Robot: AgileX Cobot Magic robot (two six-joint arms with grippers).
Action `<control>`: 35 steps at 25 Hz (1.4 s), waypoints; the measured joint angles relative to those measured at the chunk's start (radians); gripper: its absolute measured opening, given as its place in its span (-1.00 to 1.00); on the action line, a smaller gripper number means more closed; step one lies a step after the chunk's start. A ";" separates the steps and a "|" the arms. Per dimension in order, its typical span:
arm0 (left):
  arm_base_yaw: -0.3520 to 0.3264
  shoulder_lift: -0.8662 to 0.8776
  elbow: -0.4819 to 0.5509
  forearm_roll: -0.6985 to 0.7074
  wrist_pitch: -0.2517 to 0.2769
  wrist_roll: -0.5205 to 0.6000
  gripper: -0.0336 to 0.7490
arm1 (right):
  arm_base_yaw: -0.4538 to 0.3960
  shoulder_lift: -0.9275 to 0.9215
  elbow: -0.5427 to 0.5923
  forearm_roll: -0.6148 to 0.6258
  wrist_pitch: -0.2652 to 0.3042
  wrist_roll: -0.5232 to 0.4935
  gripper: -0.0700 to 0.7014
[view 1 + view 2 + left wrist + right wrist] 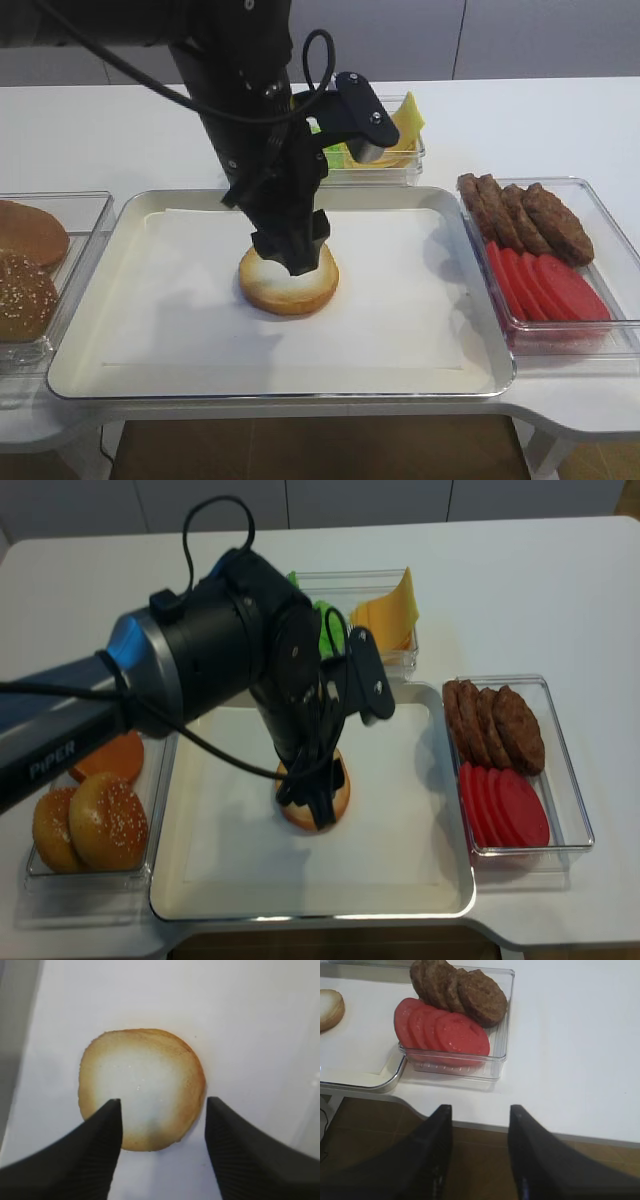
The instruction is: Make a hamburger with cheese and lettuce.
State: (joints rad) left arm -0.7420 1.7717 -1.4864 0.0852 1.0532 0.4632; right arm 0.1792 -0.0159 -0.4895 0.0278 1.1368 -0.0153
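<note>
Bottom bun half [141,1087] lies under spread left gripper [163,1110], seemingly untouched.

A white table [540,120] with a smooth, matte top fills most of the scene, its near edge rounded and notched at the middle. Behind it runs a pale grey wall [500,35] of flat panels split by a thin vertical seam. Below the table's front edge, a brown floor [320,450] shows, with a white table leg [540,450] at the right. Soft, even light falls from above, casting only faint shadows on the white surface.
</note>
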 joint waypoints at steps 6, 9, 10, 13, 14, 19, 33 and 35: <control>0.000 0.000 -0.064 -0.003 0.072 -0.126 0.09 | 0.000 0.000 0.000 0.000 0.000 0.000 -0.04; 0.000 0.000 -0.075 -0.005 0.120 -0.204 0.10 | 0.000 0.000 0.000 0.000 0.000 0.000 -0.04; 0.000 0.000 -0.076 -0.005 0.139 -0.231 0.10 | 0.000 0.000 0.000 0.000 0.000 0.000 -0.04; 0.000 0.000 -0.078 -0.005 0.170 -0.304 0.10 | 0.000 0.000 0.000 0.000 0.000 0.000 -0.04; 0.000 0.000 -0.078 -0.005 0.172 -0.329 0.10 | 0.000 0.000 0.000 0.000 0.000 0.000 -0.04; 0.000 0.000 -0.106 -0.005 0.174 -0.448 0.10 | 0.000 0.000 0.000 0.000 0.000 0.000 -0.04; 0.000 0.000 -0.119 -0.113 0.176 -0.624 0.10 | 0.000 0.000 0.000 0.000 0.000 0.002 -0.04; 0.000 -0.013 -0.119 -0.113 0.176 -0.635 0.10 | 0.000 0.000 0.000 0.000 0.000 0.002 -0.04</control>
State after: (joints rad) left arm -0.7420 1.7591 -1.6054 -0.0274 1.2292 -0.1715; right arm 0.1792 -0.0159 -0.4895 0.0278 1.1368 -0.0132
